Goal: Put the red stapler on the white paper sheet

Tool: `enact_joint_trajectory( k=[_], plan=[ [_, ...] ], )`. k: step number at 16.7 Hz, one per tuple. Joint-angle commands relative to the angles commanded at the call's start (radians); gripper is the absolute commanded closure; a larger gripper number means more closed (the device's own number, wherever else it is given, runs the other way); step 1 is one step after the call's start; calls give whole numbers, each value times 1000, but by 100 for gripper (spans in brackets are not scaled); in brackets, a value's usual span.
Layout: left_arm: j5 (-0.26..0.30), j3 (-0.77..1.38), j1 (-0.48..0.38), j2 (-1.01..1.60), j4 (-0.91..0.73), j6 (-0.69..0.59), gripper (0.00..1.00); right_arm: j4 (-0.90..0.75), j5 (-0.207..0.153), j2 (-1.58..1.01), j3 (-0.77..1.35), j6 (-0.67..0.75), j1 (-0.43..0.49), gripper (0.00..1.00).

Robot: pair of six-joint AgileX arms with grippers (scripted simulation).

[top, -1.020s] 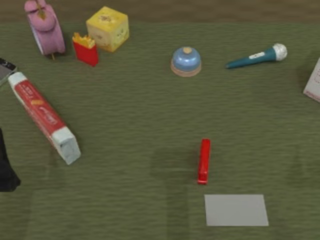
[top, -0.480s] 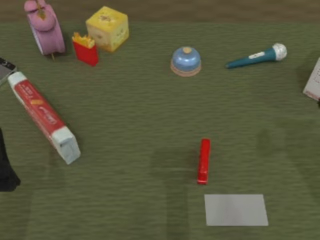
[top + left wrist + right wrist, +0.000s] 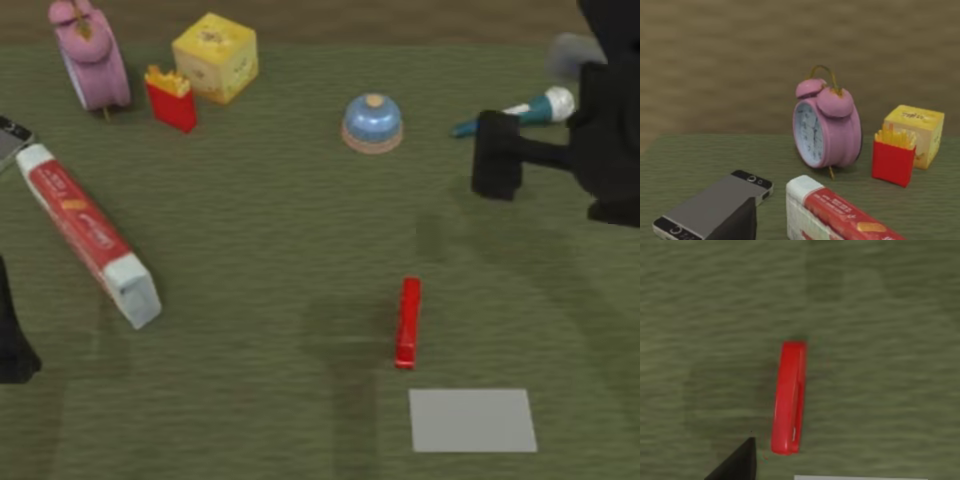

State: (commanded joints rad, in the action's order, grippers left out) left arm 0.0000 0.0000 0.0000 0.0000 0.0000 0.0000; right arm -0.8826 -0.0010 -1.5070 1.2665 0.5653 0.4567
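Observation:
The red stapler [image 3: 407, 322] lies flat on the green cloth, lengthwise front to back, just behind the left end of the white paper sheet [image 3: 472, 420]. Stapler and sheet are apart. My right gripper [image 3: 497, 155] hangs high over the back right of the table, beside the teal microphone [image 3: 512, 112], well behind and right of the stapler. In the right wrist view the stapler [image 3: 788, 397] is below the camera, one dark finger [image 3: 741, 464] shows beside it, and a sliver of the sheet [image 3: 860, 478] shows. Nothing is held. My left gripper [image 3: 12, 345] is parked at the left edge.
A blue bell [image 3: 372, 122] stands at the back middle. A red-and-white toothpaste box [image 3: 88, 232], a pink alarm clock [image 3: 90, 60], a fries-box toy [image 3: 171, 98], a yellow cube [image 3: 215, 56] and a phone [image 3: 715, 207] crowd the left side.
My right arm has come into the top view from the right edge and swung left over the back right of the table. Stapler, sheet and left arm have not moved.

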Motion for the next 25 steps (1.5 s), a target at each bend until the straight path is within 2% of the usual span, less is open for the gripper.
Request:
enact_joint_trajectory(
  k=[6,12,19,25],
  plan=[
    [0,0,0,0,0,0,0,-242,-1,-414,349,156,126,0],
    [0,0,0,0,0,0,0,-349,-2,-597,504,225,182,0],
    [0,0,0,0,0,0,0,-332,-2,-601,490,224,179,0],
    [0,0,0,0,0,0,0,-87,-1,-675,329,227,183,0]
  ],
)
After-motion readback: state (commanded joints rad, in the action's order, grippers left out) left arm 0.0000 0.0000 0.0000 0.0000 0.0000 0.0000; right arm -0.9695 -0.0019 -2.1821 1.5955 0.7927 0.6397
